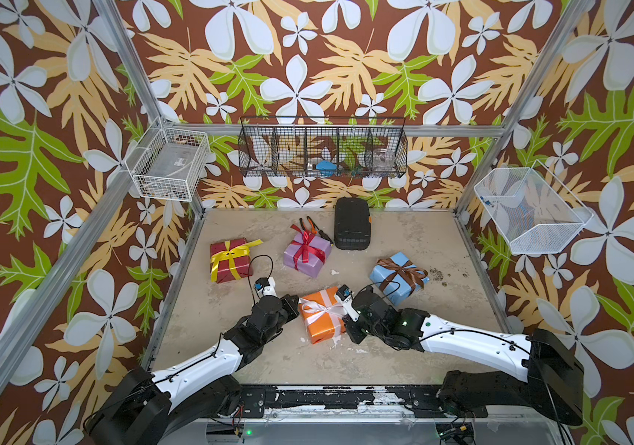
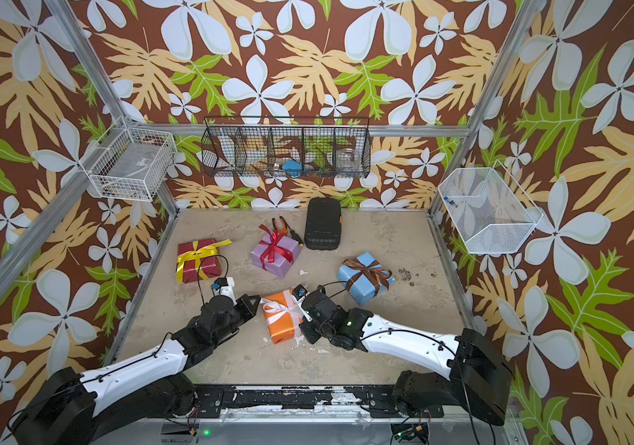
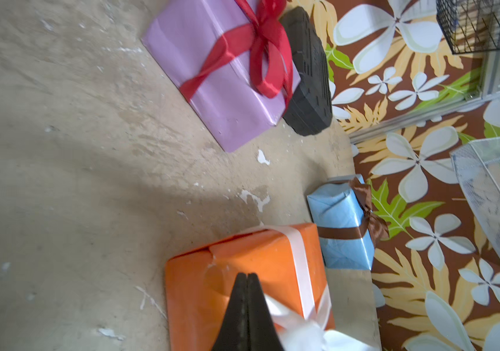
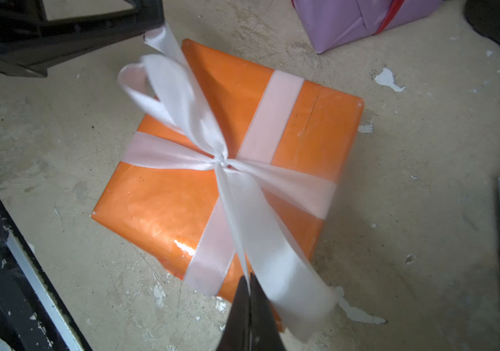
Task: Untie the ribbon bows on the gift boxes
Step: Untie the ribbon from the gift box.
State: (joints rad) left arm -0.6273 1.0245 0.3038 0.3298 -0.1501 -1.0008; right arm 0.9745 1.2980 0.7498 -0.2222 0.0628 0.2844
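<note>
- Orange box [image 4: 166, 197] sits near the middle of the tabletop's [image 1: 269, 358] front edge. The white ribbon [image 4: 221, 161] crosses round it, knotted at the centre of the lid, with one loop standing.
- My left hand [image 3: 247, 291] is clenched on one ribbon tail. My right hand [image 4: 248, 291] is clenched on the opposite strand, which runs taut from the knot.
- Dark red box [image 1: 226, 266] with yellow ribbon [image 1: 232, 252] is near the left edge, lilac box [image 1: 307, 258] with red ribbon [image 1: 307, 246] toward the rear, and light blue box [image 1: 396, 279] with brown ribbon [image 1: 402, 269] toward the right edge. All three bows are tied.
- Black case [image 1: 352, 225] and pliers [image 1: 313, 227] lie by the rear edge.
</note>
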